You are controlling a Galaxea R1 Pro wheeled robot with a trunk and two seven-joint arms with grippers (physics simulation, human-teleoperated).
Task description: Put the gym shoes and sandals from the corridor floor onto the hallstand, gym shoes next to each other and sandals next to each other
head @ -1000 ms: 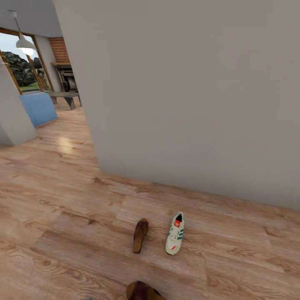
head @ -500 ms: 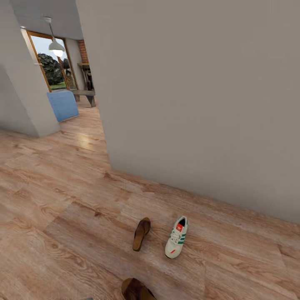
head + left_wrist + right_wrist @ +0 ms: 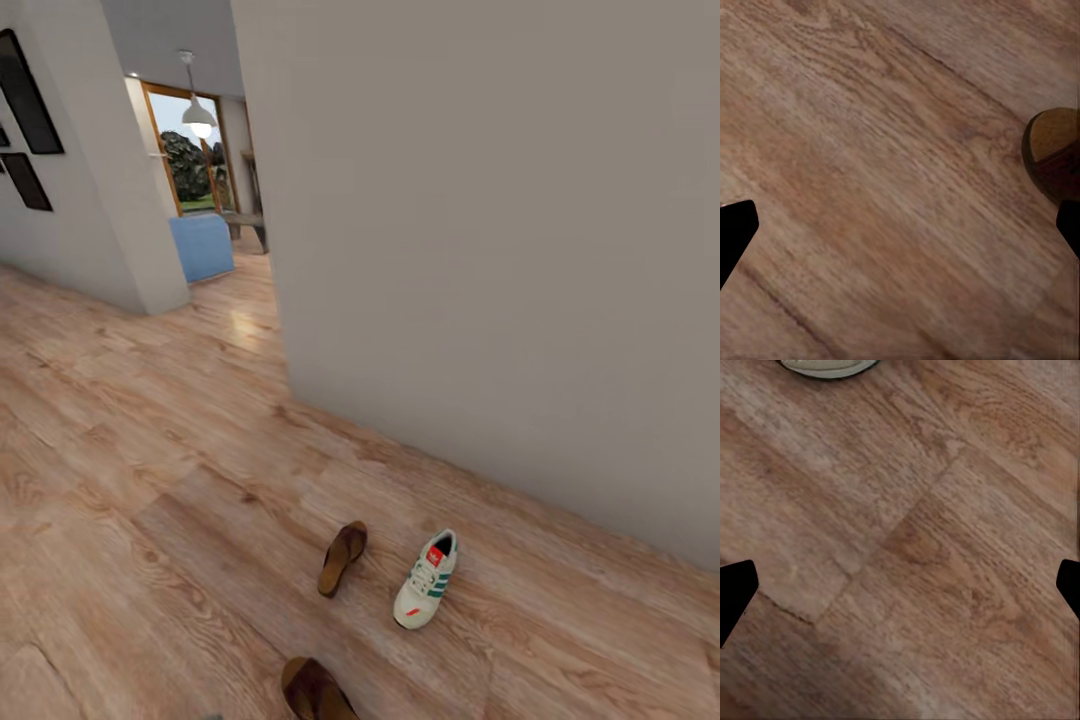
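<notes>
One sneaker [image 3: 427, 581] and one sandal [image 3: 342, 558] are lying side by side, slightly apart, on the wooden floor [image 3: 150, 480] near the base of a grey wall [image 3: 500, 250], with the sandal on the left. A second sandal [image 3: 312, 690] is lying nearer, at the lower edge of the head view. The left gripper [image 3: 900, 225] is hanging spread wide over bare planks, that sandal's end [image 3: 1054, 154] near one fingertip. The right gripper [image 3: 900, 585] is likewise spread wide above the floor, grasping nothing, with a pale shoe edge [image 3: 825, 367] beyond it.
</notes>
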